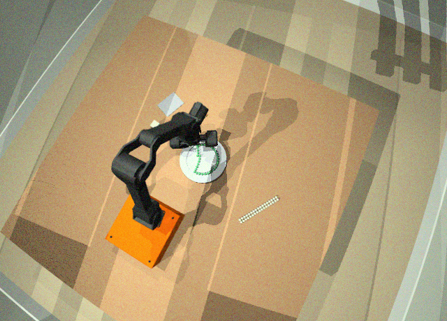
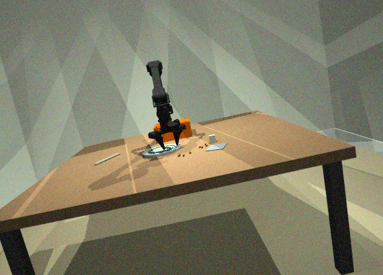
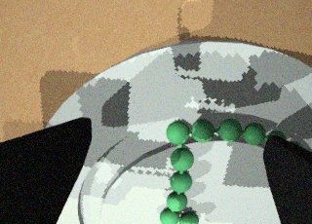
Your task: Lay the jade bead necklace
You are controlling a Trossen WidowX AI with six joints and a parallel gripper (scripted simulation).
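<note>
The round bead board [image 1: 183, 165] [image 3: 146, 83] lies flat on the table, pale with a ring groove. The green jade bead necklace [image 1: 204, 174] [image 3: 230, 130] lies on it in a D shape. Its right side curves along the groove; its left side runs nearly straight across the raised middle, with a sharp corner near the gripper. My gripper [image 1: 198, 144] [image 2: 170, 146] [image 3: 181, 138] is open, low over the board's far part, its fingers apart on either side of that corner. The right finger overlaps a bead in the wrist view; whether it touches cannot be told.
A double row of white beads [image 1: 258, 209] [image 2: 107, 158] lies on the table to the right of the board. A grey square plate [image 1: 170, 103] [image 2: 216, 147], a small pale block [image 1: 154, 123] [image 2: 212, 138] and several brown beads [image 2: 179, 155] lie on the other side.
</note>
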